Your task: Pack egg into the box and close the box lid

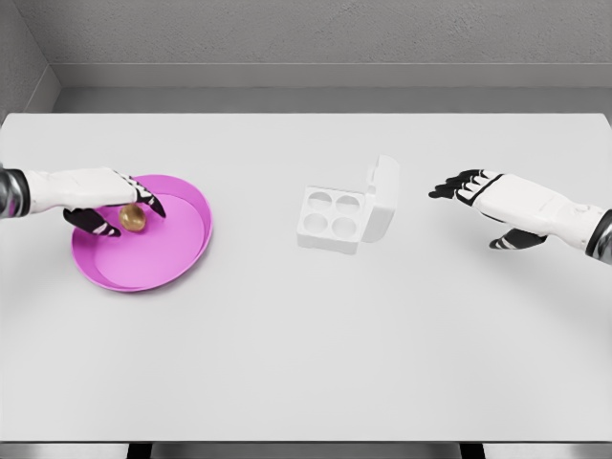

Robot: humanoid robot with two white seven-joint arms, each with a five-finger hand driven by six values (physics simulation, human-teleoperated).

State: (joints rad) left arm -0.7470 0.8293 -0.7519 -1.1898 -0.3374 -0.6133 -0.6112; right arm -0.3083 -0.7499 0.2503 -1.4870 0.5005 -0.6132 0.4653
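One egg [132,219], one pink plate [182,251], one four-cup box [337,218].

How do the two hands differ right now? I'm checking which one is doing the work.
The left hand is over the pink plate, its fingers open beside the brown egg; the right hand holds nothing, fingers extended, to the right of the open white egg box. Both are white with dark fingers.

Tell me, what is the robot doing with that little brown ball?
That is an egg. The left hand has its fingers open beside it over the pink plate. The white box sits in the middle of the table with its lid up and four empty cups. The right hand hovers open beside the box, holding nothing.
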